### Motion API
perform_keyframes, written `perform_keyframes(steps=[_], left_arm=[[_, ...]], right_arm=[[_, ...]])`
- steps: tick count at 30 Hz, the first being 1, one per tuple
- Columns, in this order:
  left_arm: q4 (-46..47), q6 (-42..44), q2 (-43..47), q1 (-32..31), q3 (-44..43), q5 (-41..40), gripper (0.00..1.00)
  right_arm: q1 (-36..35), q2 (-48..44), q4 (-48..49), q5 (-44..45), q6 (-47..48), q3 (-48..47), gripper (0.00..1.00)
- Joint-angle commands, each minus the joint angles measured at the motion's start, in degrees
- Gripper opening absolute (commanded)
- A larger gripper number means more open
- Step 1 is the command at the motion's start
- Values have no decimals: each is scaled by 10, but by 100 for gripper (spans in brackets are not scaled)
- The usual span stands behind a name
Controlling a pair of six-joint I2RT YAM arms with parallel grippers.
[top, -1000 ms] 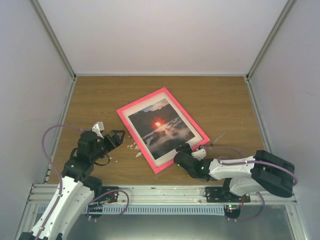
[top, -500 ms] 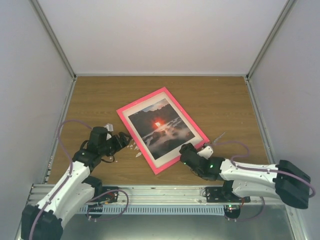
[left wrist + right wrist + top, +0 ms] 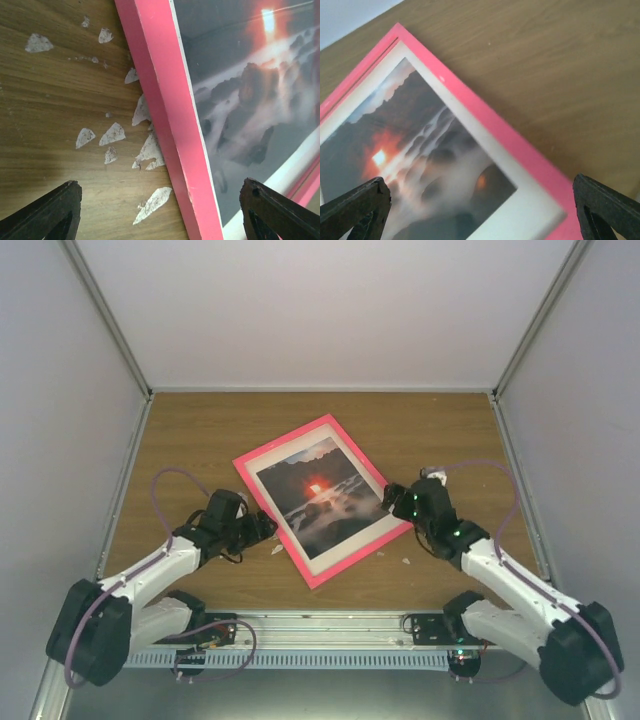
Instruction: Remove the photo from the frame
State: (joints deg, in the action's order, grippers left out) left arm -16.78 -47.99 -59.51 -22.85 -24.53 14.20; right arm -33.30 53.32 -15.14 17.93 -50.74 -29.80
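The pink-red frame (image 3: 262,451) lies face up and turned at an angle in the middle of the table. The photo (image 3: 320,495) of rocks, mist and a red sun sits inside it behind a white mat. My left gripper (image 3: 268,525) is open, low at the frame's left long edge (image 3: 170,135), its fingers (image 3: 47,212) spread to either side of that edge. My right gripper (image 3: 388,498) is open at the frame's right edge, with the frame's corner (image 3: 540,180) and photo (image 3: 410,155) between its fingers (image 3: 605,205).
Several small whitish scraps (image 3: 272,537) lie on the wood beside the frame's left edge, seen close in the left wrist view (image 3: 112,134). White walls enclose the table on three sides. A metal rail (image 3: 320,625) runs along the near edge.
Both arms have reached out to the frame. The left gripper moved right to its left edge. The right gripper swung from the frame's near corner up to its right edge. The frame has not moved.
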Motion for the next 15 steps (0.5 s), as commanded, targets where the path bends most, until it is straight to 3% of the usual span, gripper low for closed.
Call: perform_keyframes(steps=[1, 7, 15], left_arm=[[50, 19, -50, -14, -32, -21, 87], [57, 36, -129, -29, -66, -29, 88], [75, 47, -214, -43, -99, -19, 89]], right_arm=[[108, 82, 62, -166, 253, -33, 100], [170, 224, 88, -252, 351, -100, 100], [198, 362, 82, -273, 390, -170, 100]])
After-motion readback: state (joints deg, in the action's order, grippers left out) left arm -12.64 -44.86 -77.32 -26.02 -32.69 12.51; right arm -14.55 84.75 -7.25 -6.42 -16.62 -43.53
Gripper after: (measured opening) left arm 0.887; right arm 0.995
